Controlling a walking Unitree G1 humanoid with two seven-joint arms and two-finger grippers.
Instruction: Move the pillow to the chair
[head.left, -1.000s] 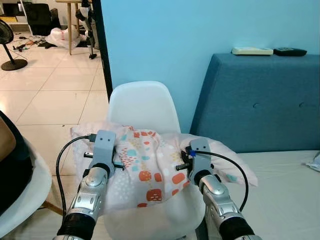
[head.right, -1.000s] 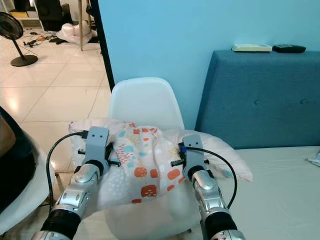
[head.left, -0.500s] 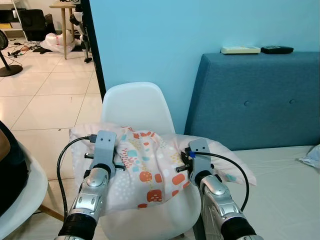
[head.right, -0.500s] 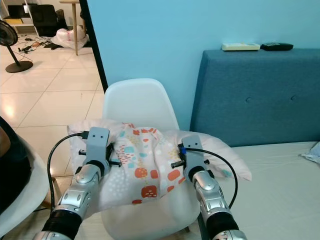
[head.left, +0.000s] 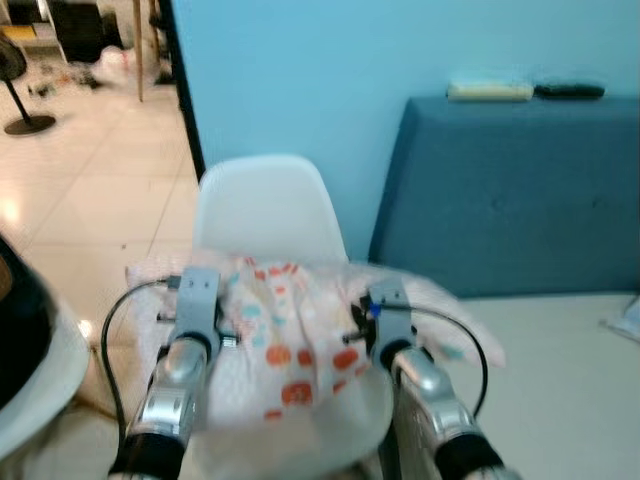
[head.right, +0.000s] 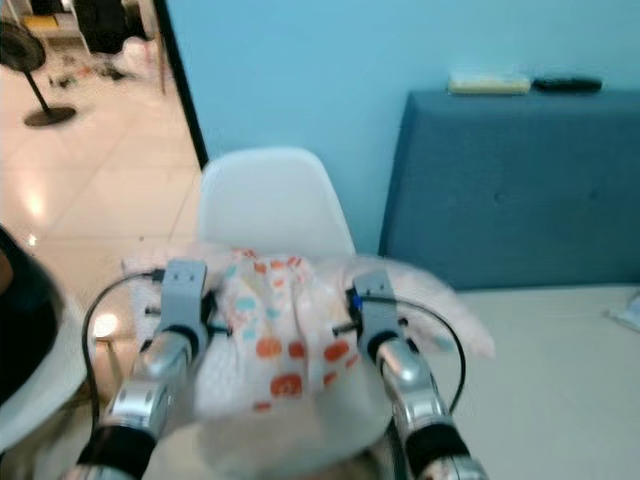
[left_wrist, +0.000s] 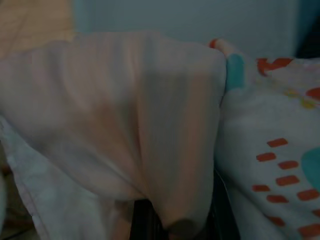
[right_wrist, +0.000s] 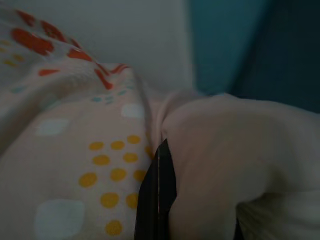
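One pillow (head.left: 290, 335), pale pink with orange, teal and yellow prints, is held up by both grippers above the seat of the white moulded chair (head.left: 262, 205), its ends hanging past the seat on both sides. I see both grippers at the pillow. My left gripper (head.left: 196, 318) is at the pillow's left portion; in the left wrist view the pink fabric folds over and between the black fingers (left_wrist: 145, 220), so I record it as closed on the pillow. My right gripper (head.left: 384, 318) is at the right portion; in the right wrist view one black finger (right_wrist: 159, 200) is pressed into a fold of cloth, likewise clamped on the pillow. The head views are blurred. The chair stands against a light blue wall (head.left: 330, 70). To its right is a blue upholstered headboard (head.left: 510, 190) with two remote controls (head.left: 525, 90) on top, and a pale bed (head.left: 560, 390) below. Left of the chair I note a tiled floor (head.left: 90, 170) and a standing fan (head.left: 18, 95).
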